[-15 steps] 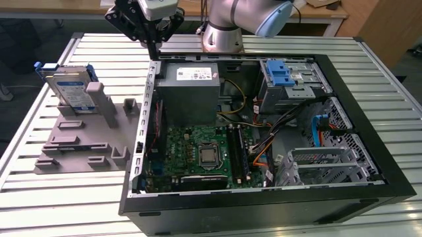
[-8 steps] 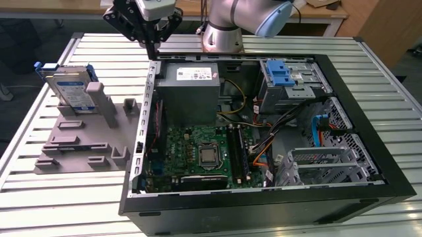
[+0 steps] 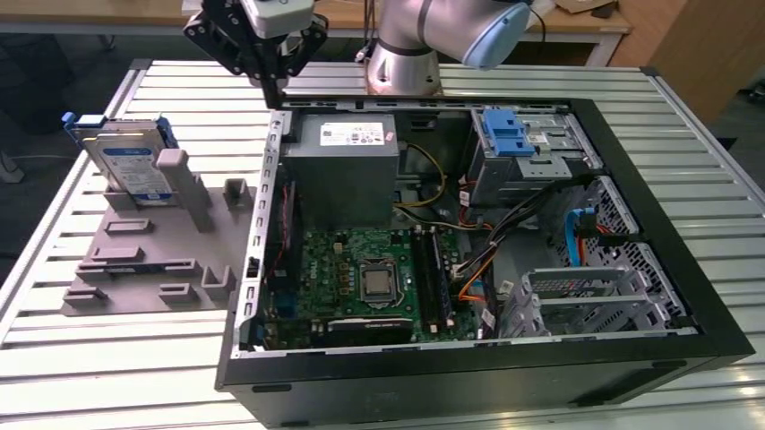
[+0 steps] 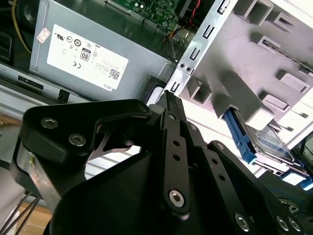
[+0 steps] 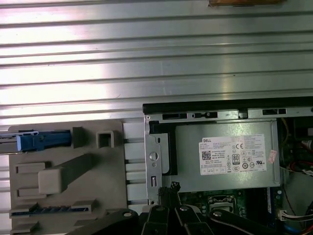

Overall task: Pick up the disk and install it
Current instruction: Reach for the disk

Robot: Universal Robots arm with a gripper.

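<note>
Disk (image 3: 129, 166) upright in grey fixture (image 3: 132, 269), jaws closed and empty

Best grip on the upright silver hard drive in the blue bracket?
Probably pinch the silver hard drive in its blue carrier bracket across its thin top edge, coming straight down. It stands on edge in the grey slotted fixture, so both flat faces are free up top, while a grey post blocks its label side lower down.

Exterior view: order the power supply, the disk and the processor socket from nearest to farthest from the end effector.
1. Power supply, in the case, right by the end effector.
2. Disk, standing on the grey fixture, toward the exterior view's left.
3. Processor socket, on the motherboard, farthest.
</note>
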